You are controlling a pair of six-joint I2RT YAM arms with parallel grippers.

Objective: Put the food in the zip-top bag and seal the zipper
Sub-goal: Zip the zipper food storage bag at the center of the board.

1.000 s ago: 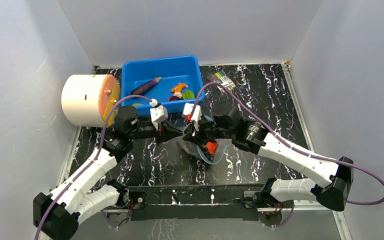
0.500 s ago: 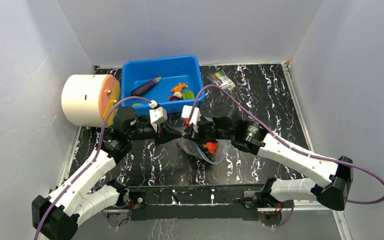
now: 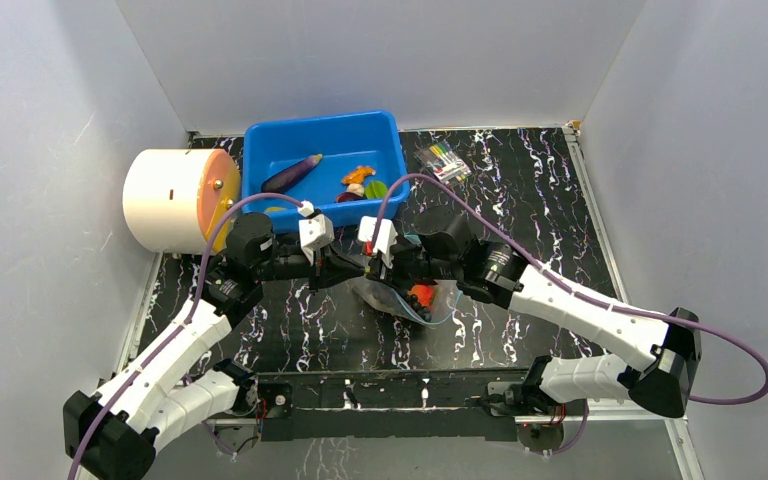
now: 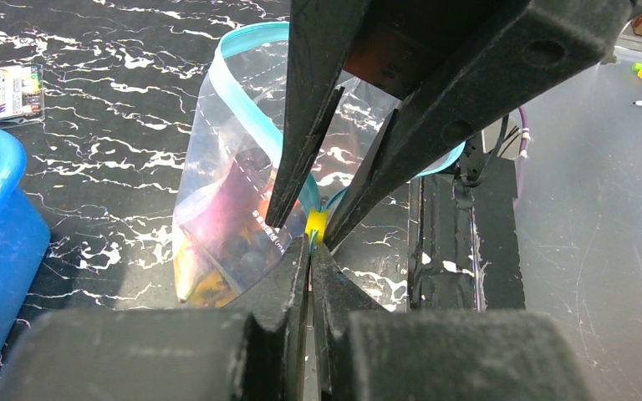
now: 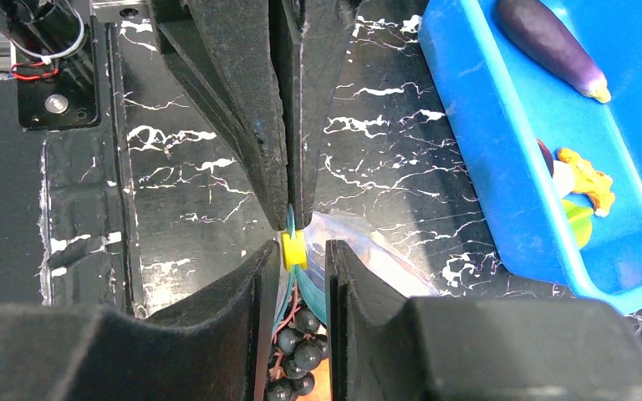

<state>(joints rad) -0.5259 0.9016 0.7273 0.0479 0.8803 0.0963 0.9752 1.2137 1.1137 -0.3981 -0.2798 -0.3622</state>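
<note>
The clear zip-top bag (image 3: pixel 397 298) sags at the table's middle with dark grapes (image 5: pixel 297 351) and an orange piece (image 3: pixel 422 294) of food inside. Its teal zipper (image 4: pixel 249 38) loops open above them. My left gripper (image 4: pixel 310 244) is shut on the zipper's end, just behind a yellow slider (image 4: pixel 315 224). My right gripper (image 5: pixel 298 246) faces it tip to tip. Its jaws stand apart on either side of the slider (image 5: pixel 292 249), which touches one finger and leaves a gap to the other. More food lies in the blue bin (image 3: pixel 260 140): a purple eggplant (image 3: pixel 292 172) and a green slice (image 3: pixel 377 188).
A white cylinder with an orange face (image 3: pixel 165 200) lies left of the bin. A small packet of coloured markers (image 3: pixel 442 160) sits behind the bag on the right. Grey walls enclose the black marbled table on three sides.
My right gripper has slid a little left toward the left gripper and its jaws have narrowed slightly around the slider. The left gripper and the bag have stayed put.
</note>
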